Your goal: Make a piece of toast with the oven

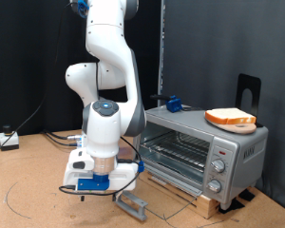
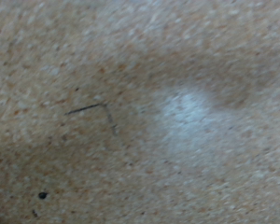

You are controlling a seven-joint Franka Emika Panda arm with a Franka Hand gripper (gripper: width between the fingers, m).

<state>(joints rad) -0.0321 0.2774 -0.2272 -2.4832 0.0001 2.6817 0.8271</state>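
Observation:
The silver-grey oven (image 1: 239,150) stands at the exterior view's right on a wooden base. Its glass door hangs open and down, with the grey handle (image 1: 133,203) near the table, and the wire rack (image 1: 176,150) shows inside. The piece of toast (image 1: 230,117) lies on a round light-wood plate (image 1: 249,128) on top of the oven. The gripper (image 1: 93,184) points down, low over the table, to the left of the open door and nothing shows between its fingers. The wrist view shows only blurred brown table surface (image 2: 140,112), with no fingers and no toast.
A blue object (image 1: 172,103) sits at the back of the oven top. A black stand (image 1: 248,89) rises behind the toast. Cables and a small box (image 1: 8,141) lie at the exterior view's left. A black curtain hangs behind.

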